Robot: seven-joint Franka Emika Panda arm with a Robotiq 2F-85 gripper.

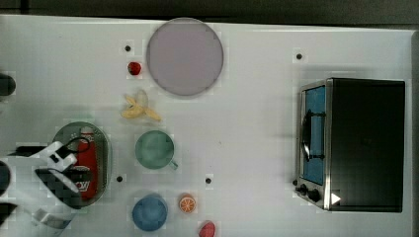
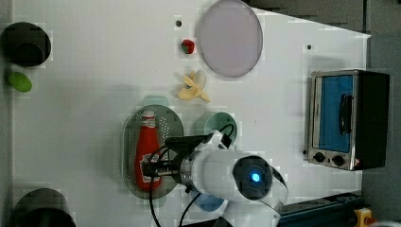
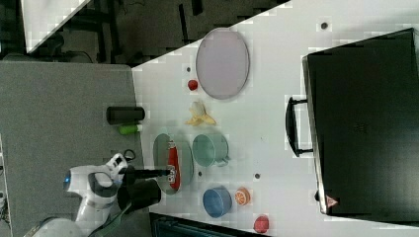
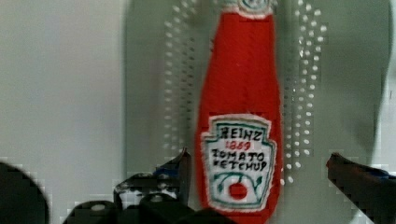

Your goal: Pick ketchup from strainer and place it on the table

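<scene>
The ketchup (image 4: 240,116), seemingly a light, soft plush bottle, lies flat in the strainer (image 4: 345,79), best pinched across its labelled belly, which the released gripper (image 4: 261,170) straddles.

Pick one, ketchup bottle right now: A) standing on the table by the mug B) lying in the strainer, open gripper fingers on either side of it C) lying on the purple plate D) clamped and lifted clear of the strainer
B: the ketchup bottle lies flat in the strainer, and the gripper has one finger on each side of the label, apart from it.
</scene>
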